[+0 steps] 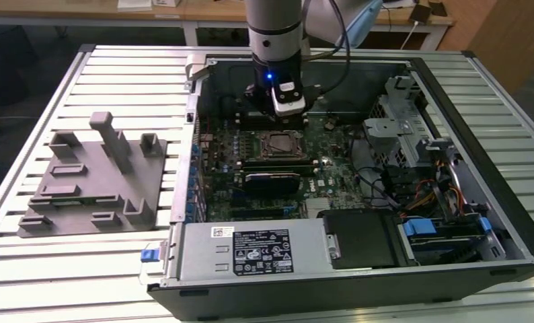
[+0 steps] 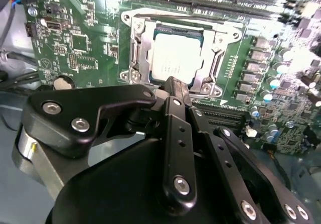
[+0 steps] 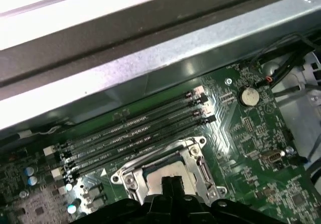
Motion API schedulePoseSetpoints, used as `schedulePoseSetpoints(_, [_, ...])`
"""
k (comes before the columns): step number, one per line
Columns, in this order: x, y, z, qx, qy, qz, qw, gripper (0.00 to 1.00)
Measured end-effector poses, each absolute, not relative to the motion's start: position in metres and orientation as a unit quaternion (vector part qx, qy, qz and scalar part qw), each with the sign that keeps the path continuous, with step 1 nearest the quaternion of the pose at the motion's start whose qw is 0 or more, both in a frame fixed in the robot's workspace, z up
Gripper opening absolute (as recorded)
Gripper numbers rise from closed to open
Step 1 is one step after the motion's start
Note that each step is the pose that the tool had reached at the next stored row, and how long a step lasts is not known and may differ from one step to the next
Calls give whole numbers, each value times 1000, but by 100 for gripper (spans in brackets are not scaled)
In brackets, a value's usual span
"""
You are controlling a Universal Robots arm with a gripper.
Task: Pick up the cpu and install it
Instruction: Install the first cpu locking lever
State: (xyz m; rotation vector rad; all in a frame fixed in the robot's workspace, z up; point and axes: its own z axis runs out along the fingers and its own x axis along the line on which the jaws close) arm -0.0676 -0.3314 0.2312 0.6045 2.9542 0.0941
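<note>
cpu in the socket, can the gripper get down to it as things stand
Probably yes. The cpu lies in the open socket frame with nothing over it, and the gripper hangs just above it, no cables crossing between.

Slatted metal table (image 1: 114, 67) spans the frame. Grey moulded fixture (image 1: 95, 180) lies directly on it at centre left. Open PC case (image 1: 357, 282) lies on its side, centre to right, beside the fixture.
</note>
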Motion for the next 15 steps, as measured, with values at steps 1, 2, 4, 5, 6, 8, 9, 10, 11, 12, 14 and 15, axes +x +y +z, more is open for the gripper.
schedulePoseSetpoints(1, [-68,-331,231,200,977,28,62,11])
schedulePoseSetpoints(2, [-67,-331,231,200,977,27,62,11])
schedulePoseSetpoints(4, [-68,-332,231,200,978,27,62,11])
schedulePoseSetpoints(5, [-67,-333,231,199,978,27,62,11])
schedulePoseSetpoints(6, [-67,-334,231,199,978,27,62,11])
schedulePoseSetpoints(8, [-67,-336,231,199,978,27,62,11])
schedulePoseSetpoints(9, [-67,-337,231,199,978,27,62,11])
schedulePoseSetpoints(10, [-67,-338,231,198,978,27,61,11])
schedulePoseSetpoints(11, [-67,-339,231,198,978,27,60,11])
schedulePoseSetpoints(12, [-67,-339,231,198,978,27,60,11])
schedulePoseSetpoints(14, [-67,-340,231,196,978,26,58,11])
schedulePoseSetpoints(15, [-66,-340,231,196,979,26,56,11])
